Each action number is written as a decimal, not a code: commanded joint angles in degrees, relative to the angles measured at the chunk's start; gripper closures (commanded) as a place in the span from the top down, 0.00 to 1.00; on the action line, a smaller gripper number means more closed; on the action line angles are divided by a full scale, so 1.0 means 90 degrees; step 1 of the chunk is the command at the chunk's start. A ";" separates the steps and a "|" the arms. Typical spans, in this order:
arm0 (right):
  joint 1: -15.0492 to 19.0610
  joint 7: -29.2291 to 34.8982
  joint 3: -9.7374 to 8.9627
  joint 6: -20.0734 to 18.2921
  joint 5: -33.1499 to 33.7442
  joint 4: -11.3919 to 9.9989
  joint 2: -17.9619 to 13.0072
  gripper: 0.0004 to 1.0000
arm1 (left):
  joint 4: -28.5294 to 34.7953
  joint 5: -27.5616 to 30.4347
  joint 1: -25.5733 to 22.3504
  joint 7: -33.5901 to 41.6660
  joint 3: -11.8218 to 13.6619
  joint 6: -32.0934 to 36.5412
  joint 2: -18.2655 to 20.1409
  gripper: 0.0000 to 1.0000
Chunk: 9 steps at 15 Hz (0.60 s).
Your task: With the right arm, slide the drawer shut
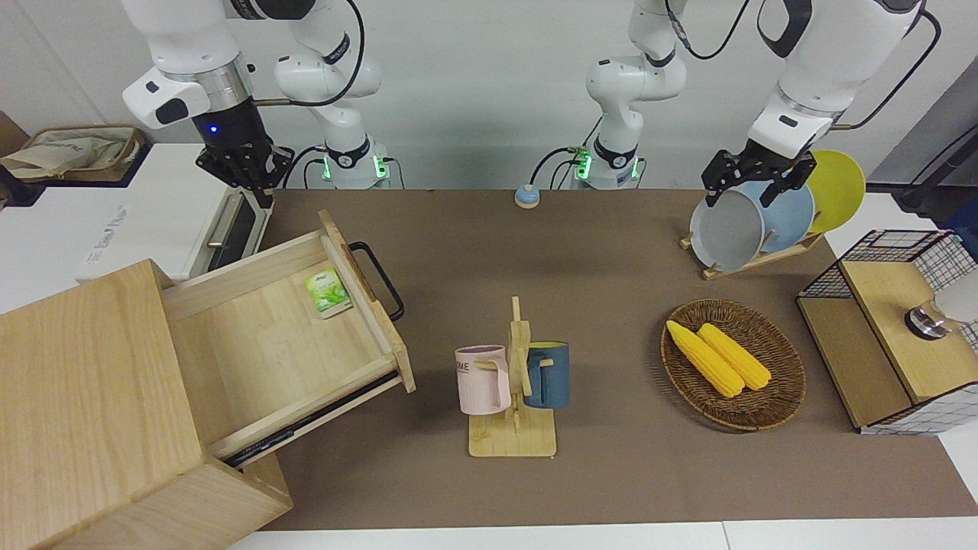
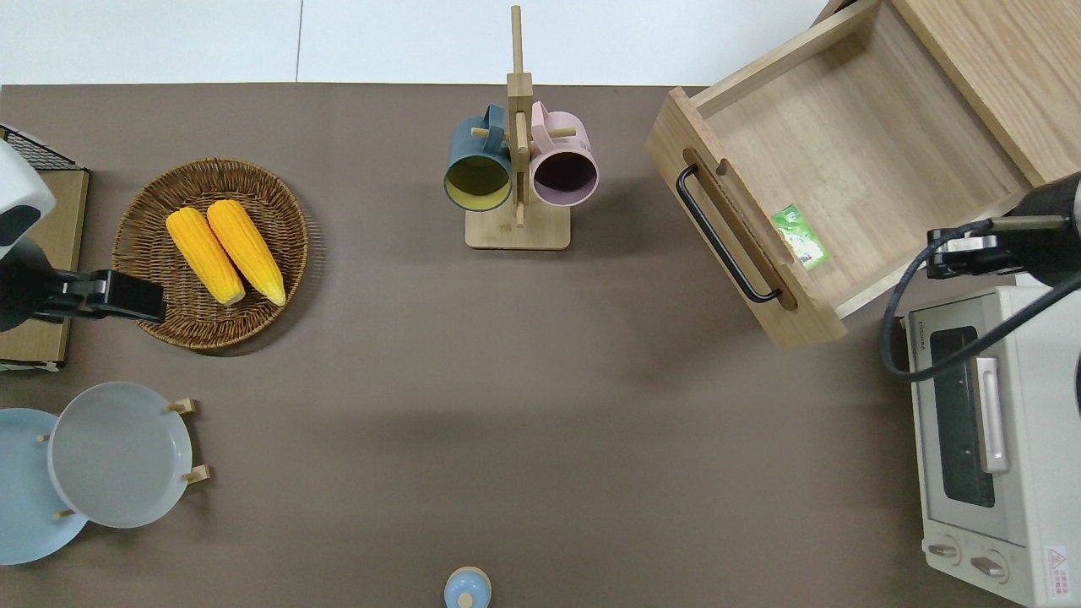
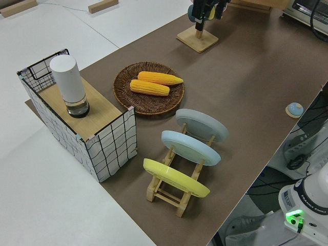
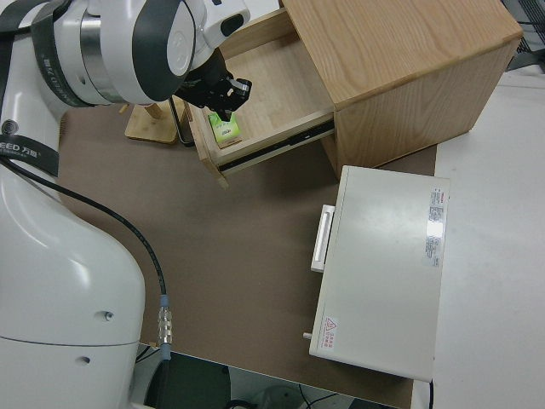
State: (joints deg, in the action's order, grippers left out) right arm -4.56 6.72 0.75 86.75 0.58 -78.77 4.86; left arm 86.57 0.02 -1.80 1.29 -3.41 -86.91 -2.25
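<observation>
The wide, shallow pale-wood drawer (image 1: 283,336) stands fully open from the big pale-wood box (image 1: 92,412), its black bar handle (image 1: 378,281) facing the mug stand. The right arm's black two-finger end effector (image 1: 243,169) hangs up by the drawer's corner nearest the white oven (image 2: 980,439); its fingers are shut. The left arm is parked.

A push landing off-centre on the angled front panel could skew the drawer on its runners, or shift the whole box along the tabletop (image 1: 611,473). The small green packet (image 1: 328,292) inside might slide.

The pink mug (image 1: 481,380) shows "ME".

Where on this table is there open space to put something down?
The widest bare stretch of table lies between the mug rack, plate rack and oven. The drawer floor is bare apart from a green packet. Around the corn basket it's crowded.
</observation>
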 commanded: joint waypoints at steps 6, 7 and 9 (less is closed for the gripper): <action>-0.1113 0.2073 -0.0024 0.0078 -0.0065 0.0167 0.0036 0.00 | -0.0165 -0.0109 -0.0024 0.0062 -0.0041 0.0125 -0.0072 0.99; -0.1279 0.2327 -0.0024 0.0078 -0.0065 0.0177 0.0065 0.00 | -0.0165 -0.0109 -0.0024 0.0062 -0.0041 0.0125 -0.0072 0.99; -0.1601 0.2854 -0.0024 0.0185 -0.0026 0.0177 0.0123 0.00 | -0.0156 -0.0109 -0.0024 0.0062 -0.0041 0.0125 -0.0072 0.99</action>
State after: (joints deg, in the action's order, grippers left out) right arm -15.62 25.95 0.29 86.86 0.58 -77.99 4.89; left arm 86.57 0.02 -1.80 1.29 -3.41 -86.91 -2.25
